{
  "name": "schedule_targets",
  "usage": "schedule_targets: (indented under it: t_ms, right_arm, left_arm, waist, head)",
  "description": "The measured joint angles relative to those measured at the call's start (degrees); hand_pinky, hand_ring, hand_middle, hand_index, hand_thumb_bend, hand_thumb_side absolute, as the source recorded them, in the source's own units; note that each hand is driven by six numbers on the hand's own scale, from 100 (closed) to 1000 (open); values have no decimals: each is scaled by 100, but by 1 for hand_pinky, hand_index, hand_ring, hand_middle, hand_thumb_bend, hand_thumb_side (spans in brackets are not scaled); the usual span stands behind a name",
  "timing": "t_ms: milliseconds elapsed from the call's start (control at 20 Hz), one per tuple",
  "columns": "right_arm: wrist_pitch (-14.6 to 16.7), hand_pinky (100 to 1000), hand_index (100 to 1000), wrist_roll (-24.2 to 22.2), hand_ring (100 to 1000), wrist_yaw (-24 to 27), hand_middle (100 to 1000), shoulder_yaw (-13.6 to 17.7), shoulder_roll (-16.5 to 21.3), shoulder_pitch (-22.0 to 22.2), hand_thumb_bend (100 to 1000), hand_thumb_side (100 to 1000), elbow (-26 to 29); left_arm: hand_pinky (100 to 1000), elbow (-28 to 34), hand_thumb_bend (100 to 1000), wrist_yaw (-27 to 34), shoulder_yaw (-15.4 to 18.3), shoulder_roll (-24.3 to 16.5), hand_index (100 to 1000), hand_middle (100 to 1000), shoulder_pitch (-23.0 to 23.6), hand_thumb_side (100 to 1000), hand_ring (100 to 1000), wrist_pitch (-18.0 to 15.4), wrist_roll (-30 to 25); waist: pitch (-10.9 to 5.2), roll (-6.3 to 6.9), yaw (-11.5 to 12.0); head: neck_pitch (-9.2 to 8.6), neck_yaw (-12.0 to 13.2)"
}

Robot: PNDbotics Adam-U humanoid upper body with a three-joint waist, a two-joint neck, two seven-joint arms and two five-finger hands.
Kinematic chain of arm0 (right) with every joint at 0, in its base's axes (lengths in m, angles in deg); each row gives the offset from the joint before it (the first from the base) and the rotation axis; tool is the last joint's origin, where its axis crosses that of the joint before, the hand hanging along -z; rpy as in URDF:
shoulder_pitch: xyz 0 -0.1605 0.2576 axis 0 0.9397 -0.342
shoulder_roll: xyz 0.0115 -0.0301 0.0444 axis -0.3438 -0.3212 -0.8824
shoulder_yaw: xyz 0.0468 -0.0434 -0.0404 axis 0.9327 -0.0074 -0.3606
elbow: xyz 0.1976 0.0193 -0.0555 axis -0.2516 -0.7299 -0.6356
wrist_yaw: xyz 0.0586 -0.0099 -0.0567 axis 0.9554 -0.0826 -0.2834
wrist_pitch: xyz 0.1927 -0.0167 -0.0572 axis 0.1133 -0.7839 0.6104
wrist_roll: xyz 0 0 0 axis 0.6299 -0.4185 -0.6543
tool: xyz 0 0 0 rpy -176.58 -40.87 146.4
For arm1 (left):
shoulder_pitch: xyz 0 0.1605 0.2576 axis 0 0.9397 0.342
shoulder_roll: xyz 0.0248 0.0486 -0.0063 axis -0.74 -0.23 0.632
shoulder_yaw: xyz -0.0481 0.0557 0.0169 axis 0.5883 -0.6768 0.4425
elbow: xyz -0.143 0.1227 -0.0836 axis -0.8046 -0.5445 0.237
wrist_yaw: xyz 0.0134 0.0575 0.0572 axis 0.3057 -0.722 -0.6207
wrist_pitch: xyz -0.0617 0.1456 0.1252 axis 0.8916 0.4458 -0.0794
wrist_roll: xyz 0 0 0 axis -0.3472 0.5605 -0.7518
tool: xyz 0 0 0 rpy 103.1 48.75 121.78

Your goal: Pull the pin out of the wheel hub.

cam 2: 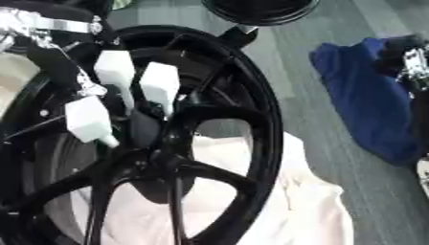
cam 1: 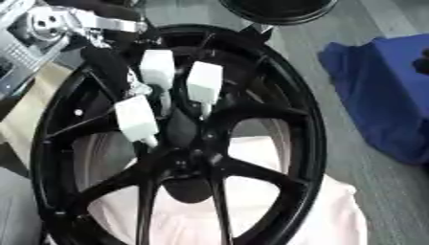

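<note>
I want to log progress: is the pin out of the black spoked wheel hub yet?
Cannot tell. The left hand has its fingers down at the black wheel hub, and whether a pin is still in there can't be made out.

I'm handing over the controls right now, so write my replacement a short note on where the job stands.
Left hand: over the wheel hub, fingers down at it; whether they hold the pin cannot be seen.
Right hand: idle at the right edge, over the blue cloth; fingers unclear.
Wheel: black, lying on a pale cloth.
Done: left hand is at the hub.
Left: grip the pin and pull it out, if that is not already done; the views don't settle it.
</note>
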Motion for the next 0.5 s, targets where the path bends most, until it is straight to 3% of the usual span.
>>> schedule_targets:
  t_ms: [500]
  right_arm:
    - [-1,764,667,2,660,0,603,0,0,1,100,623,0]
  left_arm:
    - [776,41,258,93,-4,-4,707,567,-15,305,596,92,50]
  waist:
    - [-12,16,27]
  head:
    - [0,-2]
